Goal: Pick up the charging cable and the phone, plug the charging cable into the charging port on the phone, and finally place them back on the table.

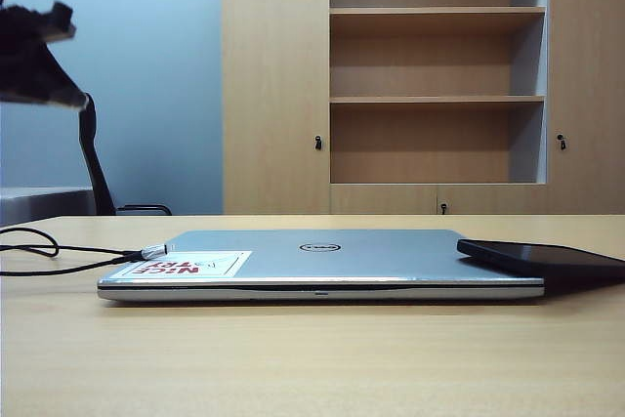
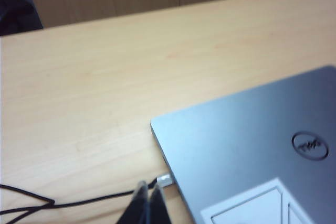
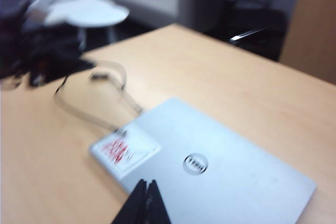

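- The left gripper (image 2: pixel 148 198) is hovering with jaws pressed together, holding nothing; the charging cable (image 2: pixel 84 199) is lying on the table (image 2: pixel 94 87) just ahead of the tips, its plug (image 2: pixel 166 179) beside the laptop (image 2: pixel 252 171).
- The right gripper (image 3: pixel 145 199) is hanging over the laptop, jaws likewise closed and empty.
- The phone (image 1: pixel 542 257) is resting tilted on the laptop's right edge, outside the right wrist view.
- The cord is probably limp and light: grasp near the plug. The phone is likely rigid and slick: pinch its long edges.

Behind the table we see a pale blue wall (image 1: pixel 146 75), a wooden shelf cabinet (image 1: pixel 435 80) and a black chair (image 1: pixel 98 163).
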